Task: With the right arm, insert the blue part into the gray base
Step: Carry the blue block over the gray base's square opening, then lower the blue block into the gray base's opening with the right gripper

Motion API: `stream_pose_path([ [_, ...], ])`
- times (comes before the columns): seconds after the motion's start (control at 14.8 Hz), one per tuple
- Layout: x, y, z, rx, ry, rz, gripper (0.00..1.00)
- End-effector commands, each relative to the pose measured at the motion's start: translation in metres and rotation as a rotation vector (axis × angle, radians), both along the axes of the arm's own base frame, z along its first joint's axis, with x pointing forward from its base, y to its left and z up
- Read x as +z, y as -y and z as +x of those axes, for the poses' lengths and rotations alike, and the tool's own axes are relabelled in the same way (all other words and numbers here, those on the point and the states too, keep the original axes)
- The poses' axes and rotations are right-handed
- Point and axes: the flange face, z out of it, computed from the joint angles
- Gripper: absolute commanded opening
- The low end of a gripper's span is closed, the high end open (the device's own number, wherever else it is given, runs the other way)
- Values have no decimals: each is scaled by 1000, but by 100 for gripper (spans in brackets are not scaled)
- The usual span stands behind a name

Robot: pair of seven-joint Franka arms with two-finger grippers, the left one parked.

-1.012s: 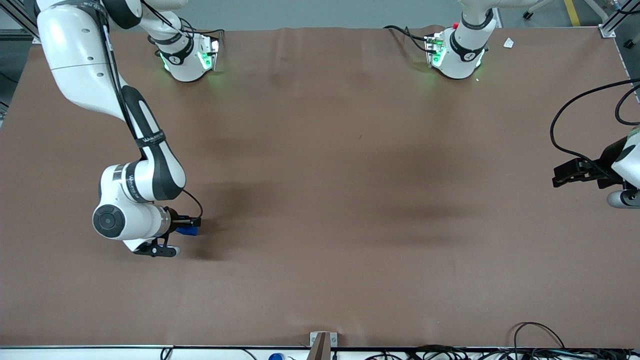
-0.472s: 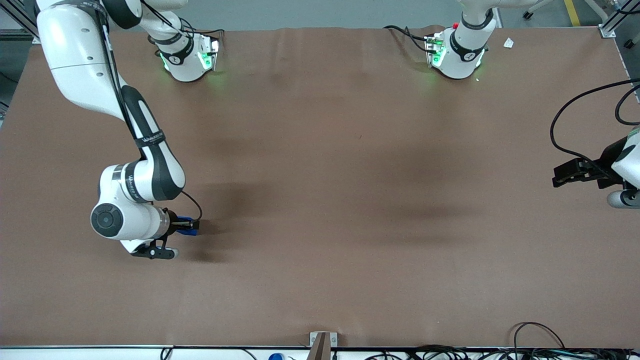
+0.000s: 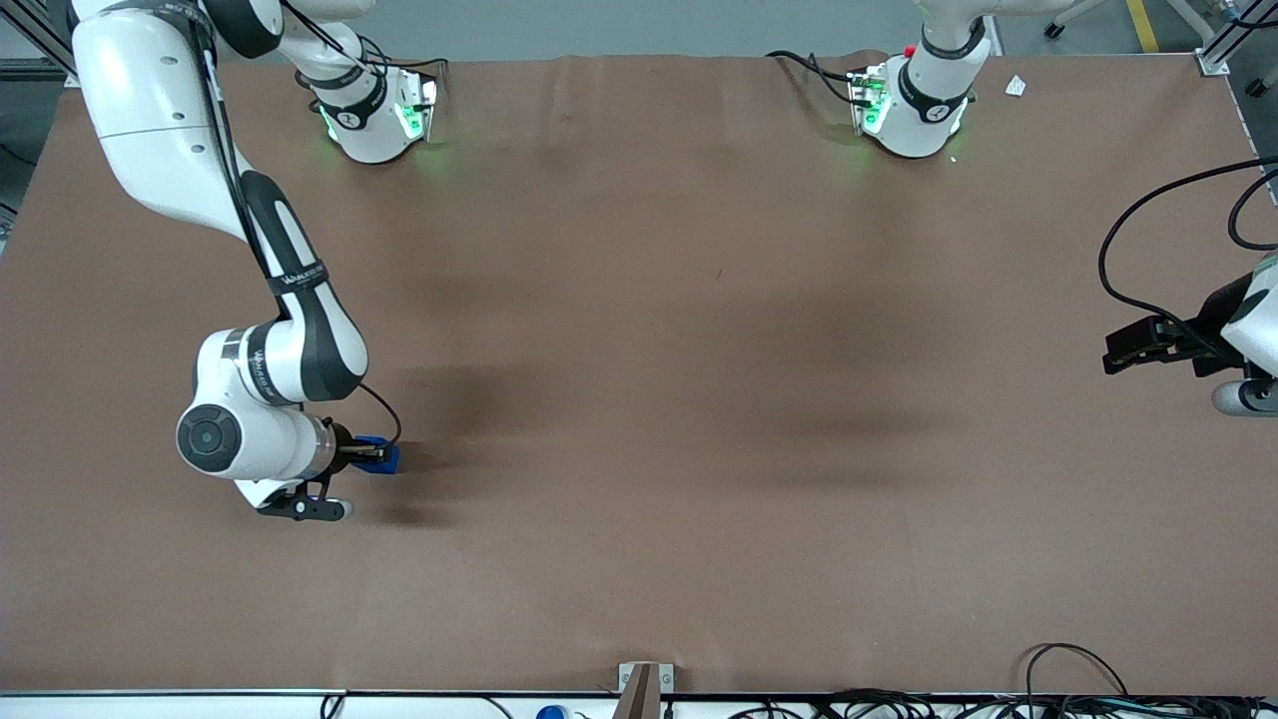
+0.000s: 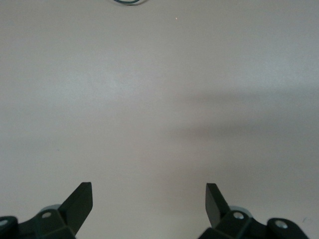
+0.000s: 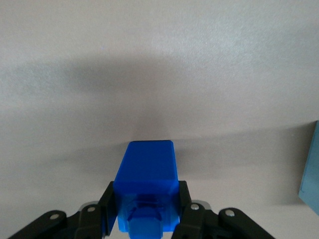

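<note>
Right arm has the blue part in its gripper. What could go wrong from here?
1. The gripper, low over the table at the working arm's end, is shut on one end of the blue part. Most of the part sticks out past the fingers, so it may tilt or slip on contact.
2. The gray base is not visible from the front. The right wrist view shows only a pale edge beside the part, so insertion could start misaligned.

Front view looks down over the table (image 3: 699,399) — wrist views hover close above it.
</note>
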Motion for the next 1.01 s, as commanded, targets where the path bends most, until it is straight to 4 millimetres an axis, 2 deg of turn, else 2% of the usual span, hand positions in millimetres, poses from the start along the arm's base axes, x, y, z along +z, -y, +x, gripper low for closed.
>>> stream_pose_path([
  [0.0,34,12,11,-7,39,-6,0],
  [0.13,68,53,25,-58,66,-6,0],
  [0.2,80,68,26,-68,43,-1,0],
  [0.27,95,82,25,-73,20,7,0],
  [0.34,118,97,23,-92,13,7,0],
  [0.47,138,127,17,-127,-45,0,0],
  [0.54,143,140,15,-133,-62,-12,0],
  [0.74,129,164,14,-108,-85,-46,0],
  [0.94,112,170,12,-14,-111,-49,0],
])
